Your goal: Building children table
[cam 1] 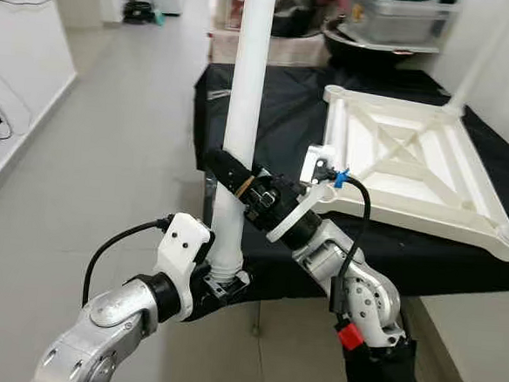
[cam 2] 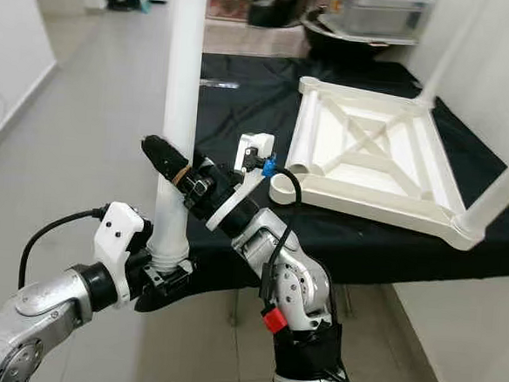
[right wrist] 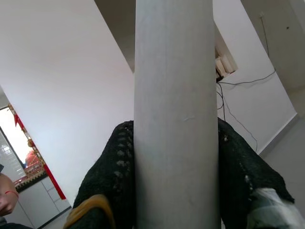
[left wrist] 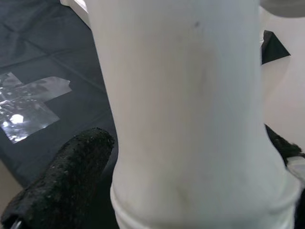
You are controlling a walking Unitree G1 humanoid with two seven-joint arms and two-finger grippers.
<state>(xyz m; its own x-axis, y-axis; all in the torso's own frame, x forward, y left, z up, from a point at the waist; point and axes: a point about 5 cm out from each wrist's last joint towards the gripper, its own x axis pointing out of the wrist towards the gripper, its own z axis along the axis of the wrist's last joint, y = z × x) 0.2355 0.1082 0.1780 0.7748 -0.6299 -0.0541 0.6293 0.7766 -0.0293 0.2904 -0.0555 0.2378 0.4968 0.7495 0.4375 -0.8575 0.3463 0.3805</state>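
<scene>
Item: white table leg (cam 1: 246, 94), upright, held by both of my grippers.

I log the left gripper (cam 1: 222, 280) clamped on the leg's lower collar and the right gripper (cam 1: 229, 173) closed around the shaft above it, just off the near-left corner of a table draped in black cloth (cam 1: 269, 113). The white tabletop (cam 1: 414, 163) lies upside down on that cloth. Pale tiled floor (cam 1: 107, 172), white walls, cluttered shelving behind.
</scene>
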